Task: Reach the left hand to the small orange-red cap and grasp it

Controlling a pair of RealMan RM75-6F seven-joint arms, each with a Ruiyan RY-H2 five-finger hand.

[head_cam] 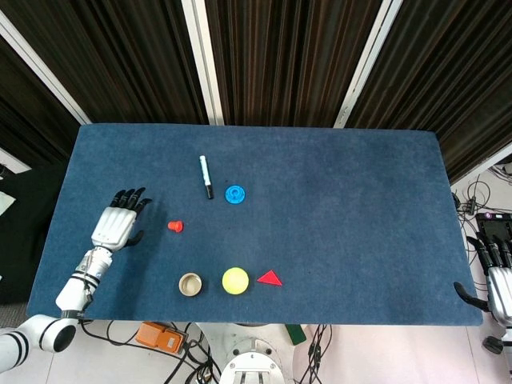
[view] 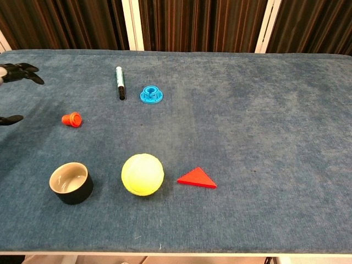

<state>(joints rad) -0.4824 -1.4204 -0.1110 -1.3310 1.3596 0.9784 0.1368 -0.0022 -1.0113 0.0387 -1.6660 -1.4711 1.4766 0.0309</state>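
Note:
The small orange-red cap (head_cam: 175, 226) (view: 72, 119) lies on its side on the blue table cloth, left of centre. My left hand (head_cam: 118, 223) hovers over the cloth just left of the cap, fingers spread and empty; in the chest view only its dark fingertips (view: 22, 72) show at the left edge. A short gap separates it from the cap. My right hand (head_cam: 497, 276) hangs off the table's right edge, holding nothing, fingers straight.
A marker pen (head_cam: 206, 176) and a blue ring piece (head_cam: 235, 194) lie behind the cap. A small tan cup (head_cam: 190, 284), a yellow ball (head_cam: 235, 280) and a red triangle (head_cam: 270, 278) sit near the front edge.

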